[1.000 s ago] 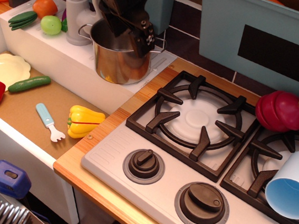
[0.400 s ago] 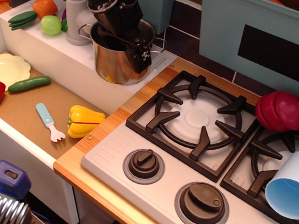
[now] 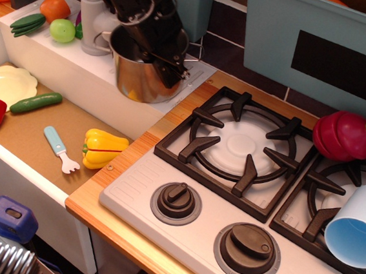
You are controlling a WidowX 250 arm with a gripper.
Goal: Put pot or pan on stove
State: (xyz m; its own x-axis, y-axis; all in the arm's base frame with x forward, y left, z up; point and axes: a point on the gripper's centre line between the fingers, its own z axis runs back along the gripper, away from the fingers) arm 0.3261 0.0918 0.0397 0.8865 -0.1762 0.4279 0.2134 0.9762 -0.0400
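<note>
Since a second ago the arm is tipping further over and the pincer [image 3: 170,68] is sinking lower onto the near-right rim of the pot [image 3: 140,74], which is now looking slightly blurred and nudged a touch leftward. The pot is sitting on the white ledge [image 3: 54,56] at the far left, just beside the grey tap post [image 3: 94,15] and well apart from the nearest burner grate [image 3: 240,149] of the stove [image 3: 166,174].

The step in hand appears to be the grasp: the black fingers are straddling the pot's wall, one inside and one outside, though whether they are already pinching the rim I cannot tell, since the arm is covering the tips.

Next, the pincer is likely needing a firm hold on the wall, then a lift clear of the ledge and a carry right and nearer, onto the left burner, keeping the pot level.
</note>
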